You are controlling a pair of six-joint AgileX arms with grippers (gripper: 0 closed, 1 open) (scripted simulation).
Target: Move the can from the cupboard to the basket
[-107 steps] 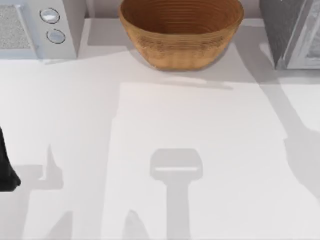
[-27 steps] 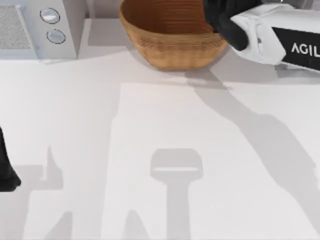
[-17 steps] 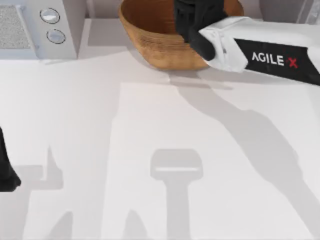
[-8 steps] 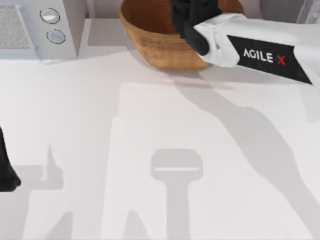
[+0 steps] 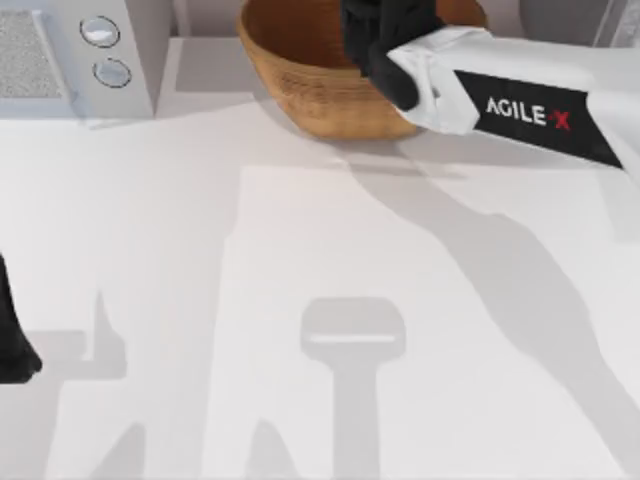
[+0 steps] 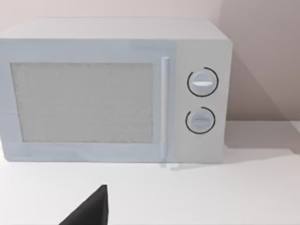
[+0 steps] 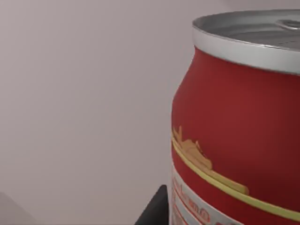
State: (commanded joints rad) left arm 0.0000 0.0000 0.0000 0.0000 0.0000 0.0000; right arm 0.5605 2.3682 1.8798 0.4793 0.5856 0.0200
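Rigid, smooth, likely slippery red can [image 7: 234, 131], best squeezed mid-wall, apparently held by right pincer [image 5: 385, 30] over wicker basket [image 5: 300, 70]; exact closure impossible to tell.

A white table [image 5: 300, 250] is seen carrying the basket [image 5: 300, 80], a microwave [image 5: 70, 60] and probably a cupboard [image 5: 560, 15] at the back.

The right arm [image 5: 520, 105] reached across from the table's right side, its black gripper [image 5: 385, 30] over the wicker basket [image 5: 300, 75]. The microwave [image 5: 80, 55] stood at the far left corner.
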